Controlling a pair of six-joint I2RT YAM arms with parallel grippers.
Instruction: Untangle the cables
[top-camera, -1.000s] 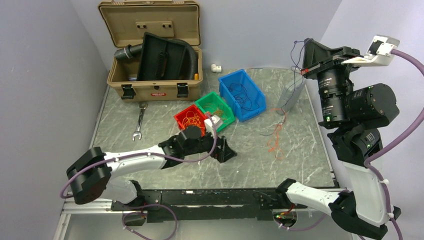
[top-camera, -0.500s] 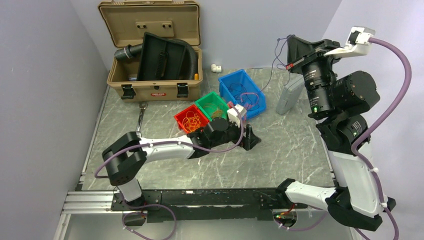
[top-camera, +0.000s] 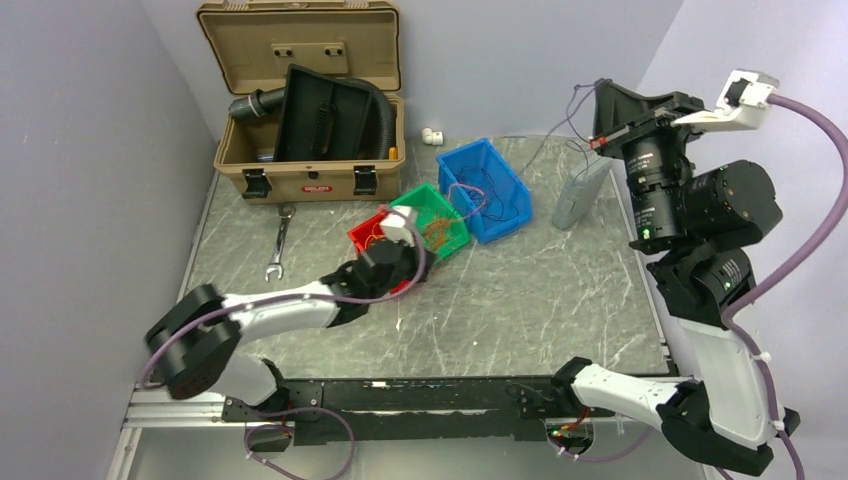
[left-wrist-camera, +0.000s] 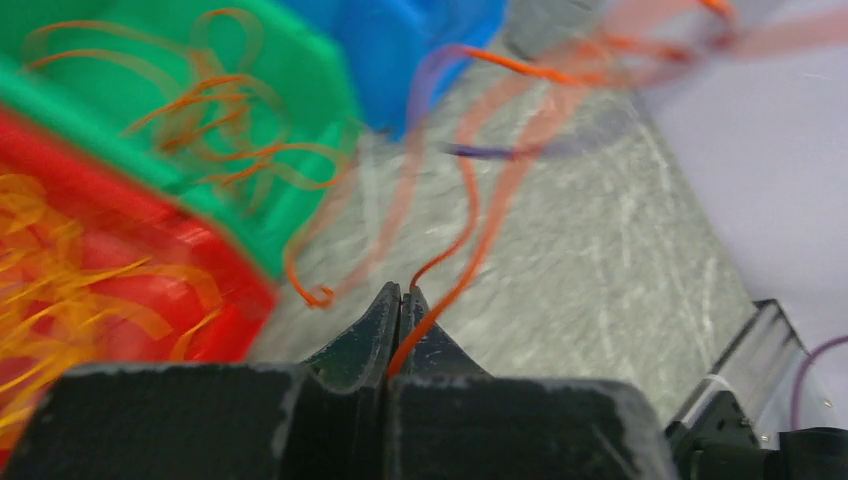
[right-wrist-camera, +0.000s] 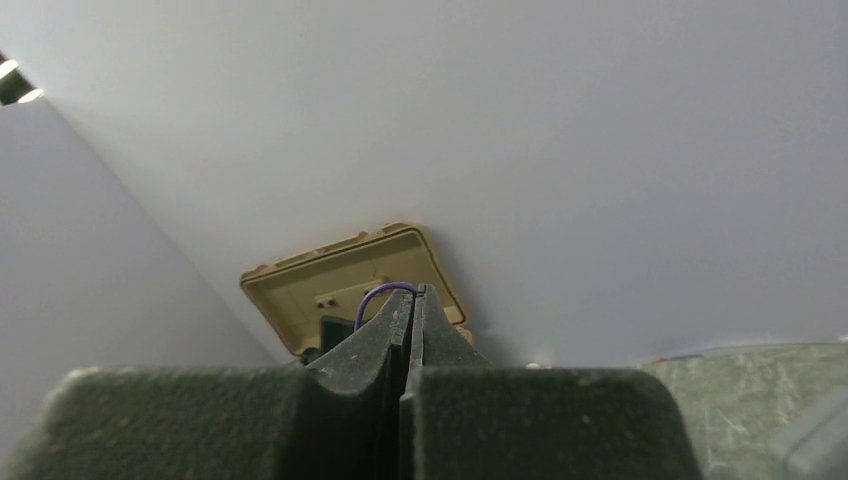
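- The left jaws are pressed together on an orange cable, which rises out of their tips and trails off ahead of them, blurred further along
- More thin orange strands loop just ahead of those jaws, over the grey tabletop
- Ahead and to the left of the left jaws sits a green bin with orange cables in it; closer on the left is a red bin full of yellow-orange ones
- A blue bin lies straight ahead, beyond the green one
- The right jaws are held high above the tabletop, clamped shut on a purple cable that arches in a small loop just over their tips
- Far beyond the right jaws stands an open tan case
- Dark and purple cables lie in the blue bin, below and left of the right jaws
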